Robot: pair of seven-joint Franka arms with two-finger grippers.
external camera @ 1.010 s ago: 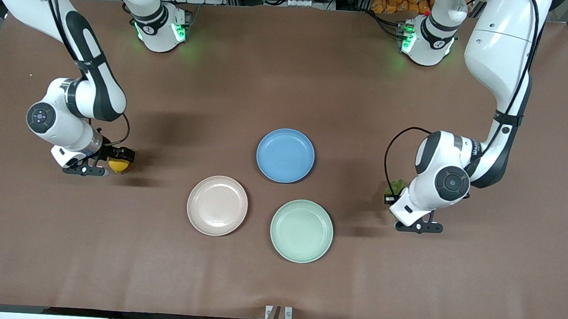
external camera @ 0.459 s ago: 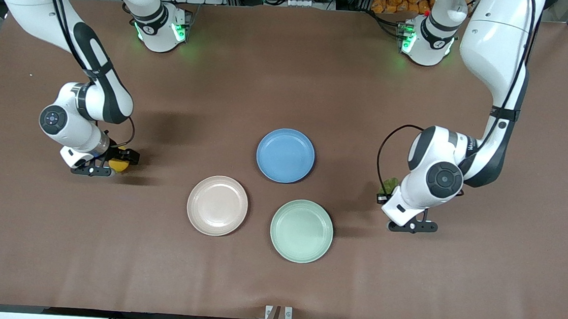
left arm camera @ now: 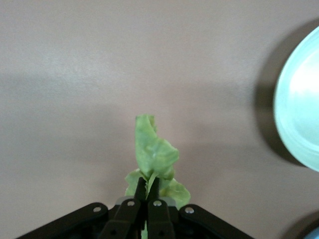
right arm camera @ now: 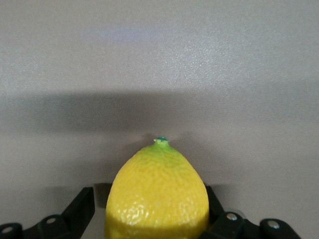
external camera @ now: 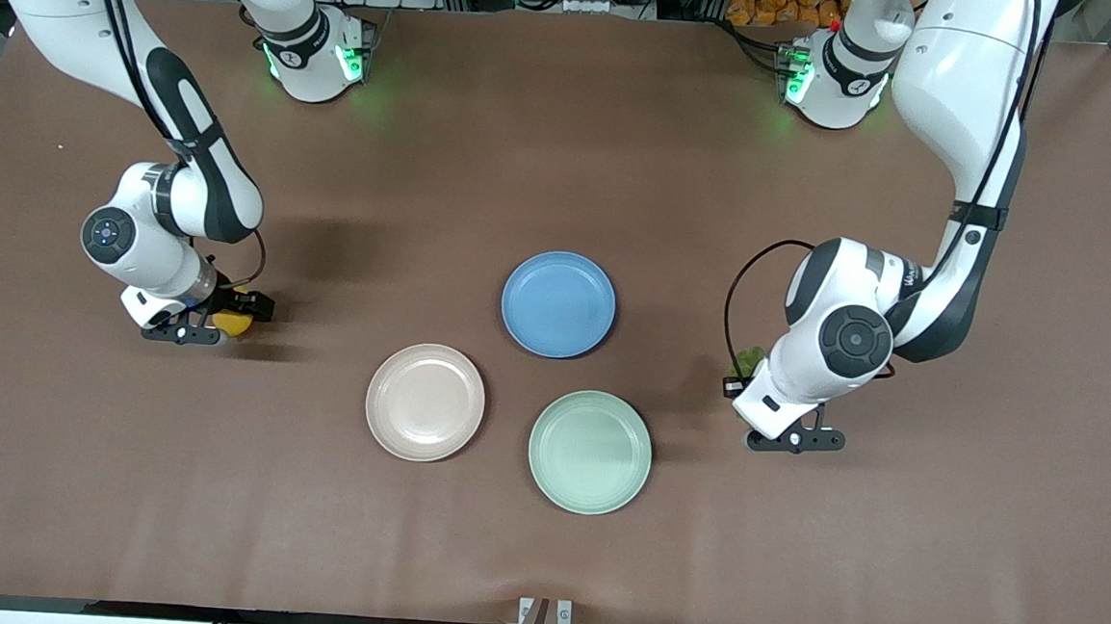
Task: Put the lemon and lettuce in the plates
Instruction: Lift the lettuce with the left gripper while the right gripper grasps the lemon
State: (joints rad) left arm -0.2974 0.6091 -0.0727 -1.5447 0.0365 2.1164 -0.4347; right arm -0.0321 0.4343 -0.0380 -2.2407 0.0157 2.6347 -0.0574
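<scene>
My right gripper (external camera: 232, 316) is open and starting to close around the yellow lemon (external camera: 231, 322), which sits on the table toward the right arm's end; the lemon fills the right wrist view (right arm camera: 157, 194) between the fingers. My left gripper (external camera: 742, 377) is shut on the wrinkly green lettuce (external camera: 748, 360), held above the table beside the mint green plate (external camera: 589, 452). In the left wrist view the lettuce (left arm camera: 154, 159) sticks out from the closed fingers (left arm camera: 141, 191), with the mint plate's rim (left arm camera: 294, 119) at the edge. The beige-pink plate (external camera: 425, 401) lies beside the mint one.
A blue plate (external camera: 558, 303) lies farther from the front camera than the two other plates. The brown tabletop (external camera: 566, 139) stretches wide around them. The arm bases stand at the table's top edge.
My left gripper has moved with the lettuce toward the mint plate. My right gripper has moved down a little around the lemon.
</scene>
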